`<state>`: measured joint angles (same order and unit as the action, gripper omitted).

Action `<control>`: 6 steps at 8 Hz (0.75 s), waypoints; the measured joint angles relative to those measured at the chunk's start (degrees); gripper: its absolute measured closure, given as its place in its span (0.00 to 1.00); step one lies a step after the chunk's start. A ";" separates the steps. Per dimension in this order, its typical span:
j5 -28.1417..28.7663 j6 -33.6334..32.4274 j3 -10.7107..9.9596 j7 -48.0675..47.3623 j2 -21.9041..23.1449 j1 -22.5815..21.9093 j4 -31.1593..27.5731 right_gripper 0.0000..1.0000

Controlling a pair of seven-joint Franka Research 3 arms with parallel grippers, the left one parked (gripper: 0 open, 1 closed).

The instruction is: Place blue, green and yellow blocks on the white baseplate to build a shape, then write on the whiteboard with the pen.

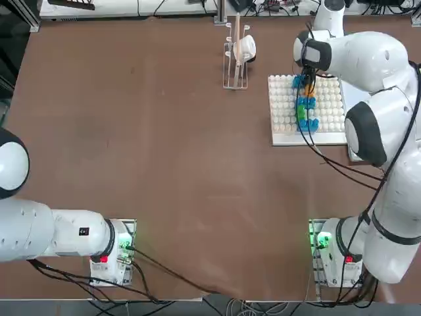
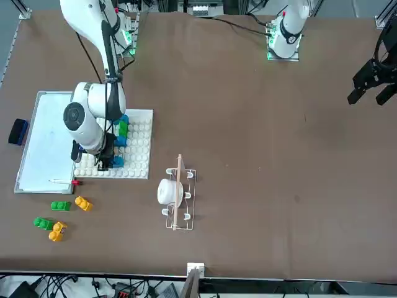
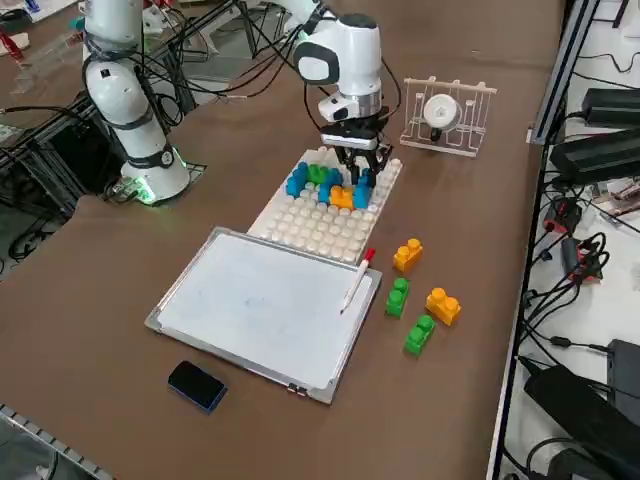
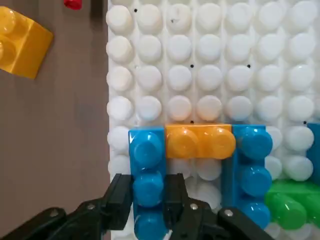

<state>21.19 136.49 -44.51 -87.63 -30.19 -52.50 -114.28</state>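
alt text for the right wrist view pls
The right claw grips a blue block seated on the white baseplate, next to a yellow block and another blue block. A green block shows at the frame edge, and a loose yellow block lies on the table.

The table is covered in plain brown. The baseplate is white, patterned all over with a grid of round studs. On it, blue bricks are seen with an orange-yellow brick between two of them, and a green brick beside. Off the plate, loose bricks are coloured green and orange-yellow — two of each. The whiteboard is glossy white, framed in silver. The pen is pale with a red end. A dark blue rectangular eraser is seen near the board. The gripper is black — the arm white with dark joints.
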 joint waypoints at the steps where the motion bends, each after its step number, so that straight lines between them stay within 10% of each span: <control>1: 0.18 0.06 -0.04 -0.31 -0.08 0.02 0.00 0.64; 6: 0.58 0.72 0.04 -1.95 -1.21 0.13 0.03 0.64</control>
<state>21.77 137.21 -44.47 -89.58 -31.40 -52.37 -114.25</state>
